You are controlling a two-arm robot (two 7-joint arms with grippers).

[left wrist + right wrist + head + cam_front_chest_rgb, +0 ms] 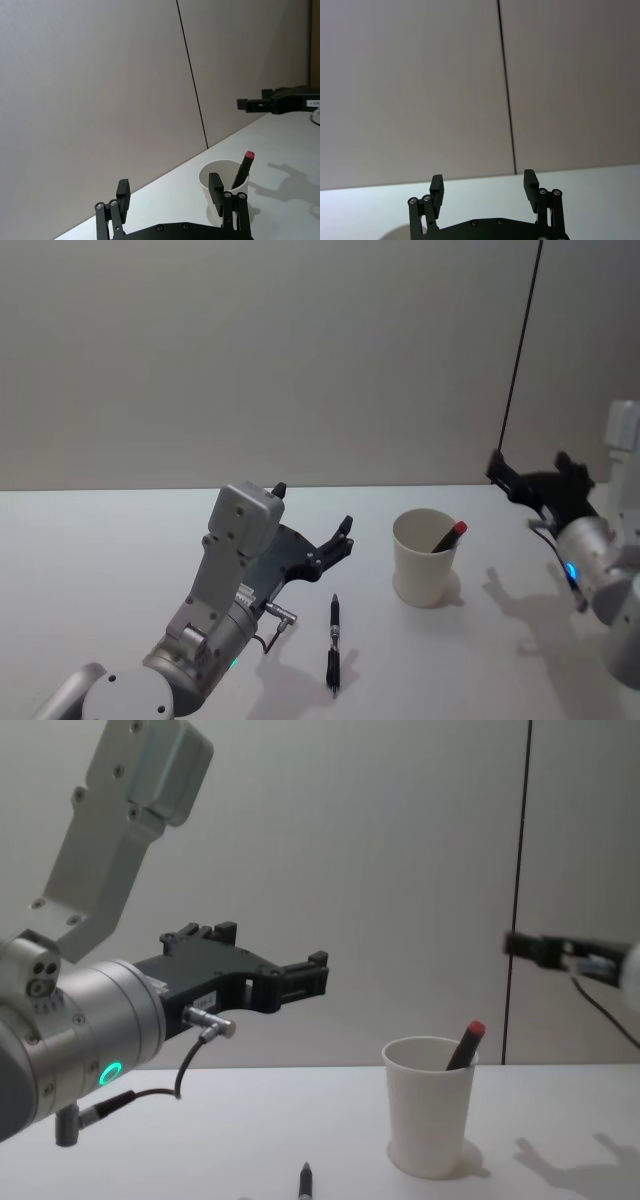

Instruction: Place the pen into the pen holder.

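Left gripper, fingers spread, empty, hovers over table; pen lies below fingers, nearer front edge, axis front-to-back, left of pen holder. Right gripper spread, empty, farther.

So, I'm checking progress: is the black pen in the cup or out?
Out. The black pen lies flat on the table beside the pen holder; a red-capped pen leans inside it.

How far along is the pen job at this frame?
Done: one red-capped pen already stands in the pen holder. In hand: nothing; the left gripper is open above the table near the black pen, the right gripper open, raised off to the right. Left: grasp that black pen and drop it in.
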